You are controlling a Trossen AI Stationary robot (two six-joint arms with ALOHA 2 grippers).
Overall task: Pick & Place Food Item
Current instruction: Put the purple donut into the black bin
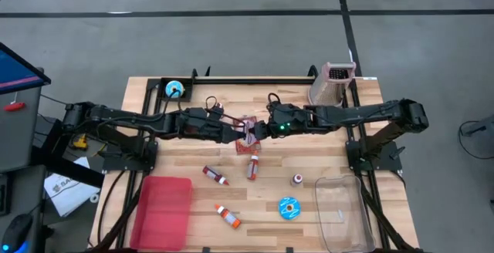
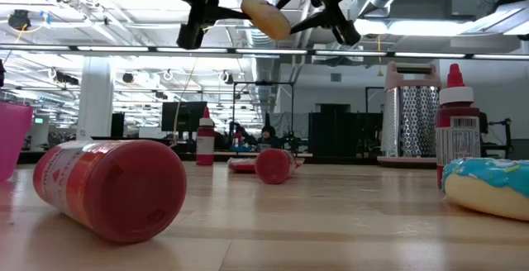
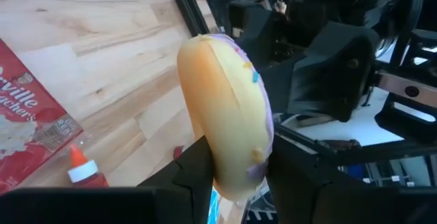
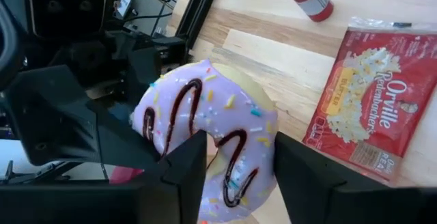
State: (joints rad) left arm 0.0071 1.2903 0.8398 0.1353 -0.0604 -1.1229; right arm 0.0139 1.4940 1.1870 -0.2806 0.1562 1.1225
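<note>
High view: table (image 1: 309, 160) bounded by a black frame rail on its far and side edges. A clear bin (image 1: 318, 207) stands well off from the popcorn bag (image 1: 248, 132), at the near right corner, and is judged an unlikely drop place; nothing is seen in it.

Both arms are met above the popcorn bag. The frosted donut (image 4: 205, 135) is held in the air over the bag, lifted but not yet placed.

Left gripper (image 3: 235, 162) is clenched on the donut's edge. Right gripper (image 4: 235, 162) is set at the donut too; grasp or release cannot be told.

Open wood is noted between bag and bin, with small bottles (image 1: 253, 168) and a blue donut (image 1: 289, 207) scattered there.
</note>
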